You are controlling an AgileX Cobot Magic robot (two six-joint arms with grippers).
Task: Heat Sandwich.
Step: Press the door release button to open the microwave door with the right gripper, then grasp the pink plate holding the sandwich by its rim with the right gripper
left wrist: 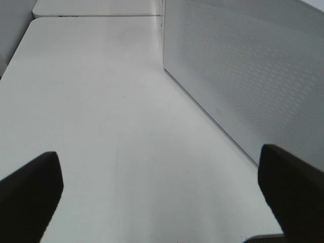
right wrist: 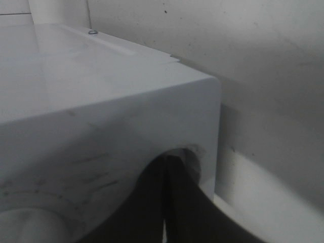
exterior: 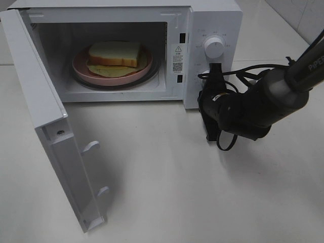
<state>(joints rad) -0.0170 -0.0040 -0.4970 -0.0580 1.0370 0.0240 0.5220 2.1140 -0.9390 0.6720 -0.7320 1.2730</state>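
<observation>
The sandwich (exterior: 115,53), white bread with tan crust and pale leafy filling, lies on a round pink plate (exterior: 81,68) inside the open white microwave (exterior: 212,20). My right gripper (exterior: 214,69) is at the microwave's control panel, just below the upper white knob (exterior: 213,47). In the right wrist view its dark fingers (right wrist: 177,202) are pressed together against the microwave's front corner, with a round knob (right wrist: 25,228) beside them. My left gripper (left wrist: 162,202) is open and empty over the table, next to the microwave's open door. It is out of the exterior high view.
The microwave door (exterior: 50,126) stands swung wide open toward the front left, with its inner face facing right. Black cables (exterior: 243,71) loop off the right arm beside the microwave. The white table (exterior: 167,182) spreads in front.
</observation>
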